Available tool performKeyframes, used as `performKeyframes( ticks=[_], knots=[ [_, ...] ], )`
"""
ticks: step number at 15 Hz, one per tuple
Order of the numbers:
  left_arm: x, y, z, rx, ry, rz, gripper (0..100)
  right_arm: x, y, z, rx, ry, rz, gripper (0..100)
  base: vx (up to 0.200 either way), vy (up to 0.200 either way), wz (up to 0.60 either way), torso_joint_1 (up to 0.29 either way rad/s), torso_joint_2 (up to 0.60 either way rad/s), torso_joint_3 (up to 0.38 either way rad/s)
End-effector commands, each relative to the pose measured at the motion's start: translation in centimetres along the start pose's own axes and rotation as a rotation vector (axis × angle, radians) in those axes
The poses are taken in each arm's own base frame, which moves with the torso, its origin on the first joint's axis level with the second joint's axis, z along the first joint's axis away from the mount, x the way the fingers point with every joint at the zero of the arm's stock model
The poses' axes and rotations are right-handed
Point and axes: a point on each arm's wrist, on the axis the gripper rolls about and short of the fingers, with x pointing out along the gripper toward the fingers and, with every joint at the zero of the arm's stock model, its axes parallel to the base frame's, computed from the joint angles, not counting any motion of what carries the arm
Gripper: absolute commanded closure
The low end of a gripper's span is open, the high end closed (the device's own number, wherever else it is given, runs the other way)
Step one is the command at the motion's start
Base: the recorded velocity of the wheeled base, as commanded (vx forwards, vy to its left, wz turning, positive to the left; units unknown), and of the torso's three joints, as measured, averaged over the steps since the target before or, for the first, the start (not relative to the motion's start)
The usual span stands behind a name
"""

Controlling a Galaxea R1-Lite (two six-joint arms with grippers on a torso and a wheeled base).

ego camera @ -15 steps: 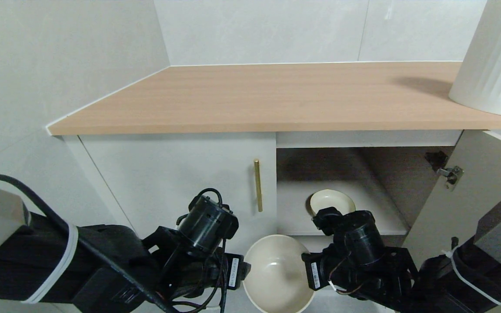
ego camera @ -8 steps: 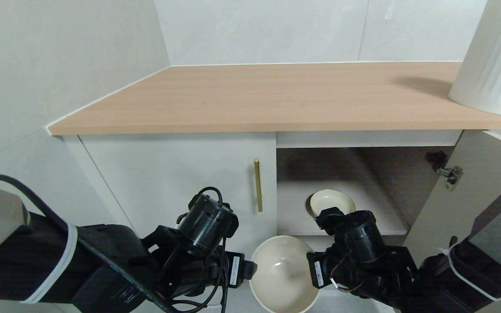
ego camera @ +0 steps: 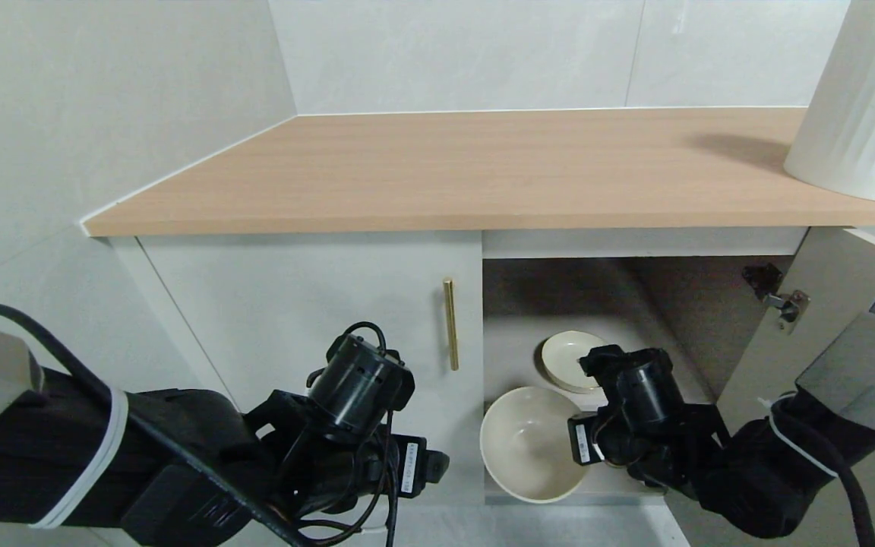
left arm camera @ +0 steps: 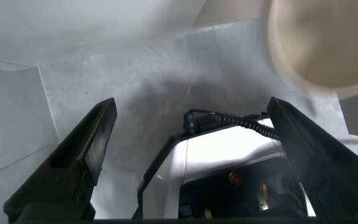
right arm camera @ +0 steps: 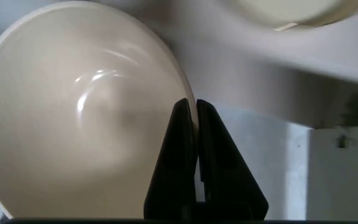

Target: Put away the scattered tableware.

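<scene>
A cream bowl (ego camera: 532, 444) hangs at the front edge of the open cabinet's shelf (ego camera: 510, 357), low on the right of the head view. My right gripper (ego camera: 580, 443) is shut on the bowl's right rim. The right wrist view shows the thin fingers (right arm camera: 182, 143) pinching the rim of the bowl (right arm camera: 73, 124). A small cream plate (ego camera: 568, 357) lies farther back on the shelf, just behind the bowl. My left gripper (left arm camera: 194, 149) stands open and holds nothing, low in front of the shut left door, left of the bowl (left arm camera: 316, 43).
The left cabinet door bears a gold handle (ego camera: 449, 323). The right door (ego camera: 779, 357) is swung open beside my right arm. A wooden countertop (ego camera: 483, 167) lies above, with a white ribbed container (ego camera: 863, 99) at its right end.
My right gripper has carried the bowl to the right and forward, from between the two grippers to the cabinet opening. The left arm has barely moved.
</scene>
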Motion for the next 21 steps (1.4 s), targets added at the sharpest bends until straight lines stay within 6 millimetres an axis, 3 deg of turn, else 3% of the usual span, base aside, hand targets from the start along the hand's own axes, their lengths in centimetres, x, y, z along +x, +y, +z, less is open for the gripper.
performKeyframes(
  ticks=[1,4,9,21],
  knots=[
    [-0.1,0.0,0.1,-0.006,-0.004,-0.001,0,0.7,-1.4,1.1,0.043,-0.034,-0.037,100,0.000,0.000,0.00,0.000,0.00,0.000],
    [0.0,0.0,0.1,-0.013,-0.009,0.005,0,1.3,-2.3,3.7,0.197,-0.131,-0.090,100,0.000,0.000,0.00,0.000,0.00,0.000],
    [-0.1,0.0,0.2,-0.015,-0.011,0.005,0,3.3,-4.8,6.1,0.362,-0.216,-0.168,100,0.000,0.000,0.00,0.000,0.00,0.000],
    [0.2,0.1,0.1,-0.015,-0.002,0.011,0,7.3,-8.9,6.1,0.453,-0.238,-0.292,100,0.000,0.000,0.00,0.000,0.00,0.000]
  ],
)
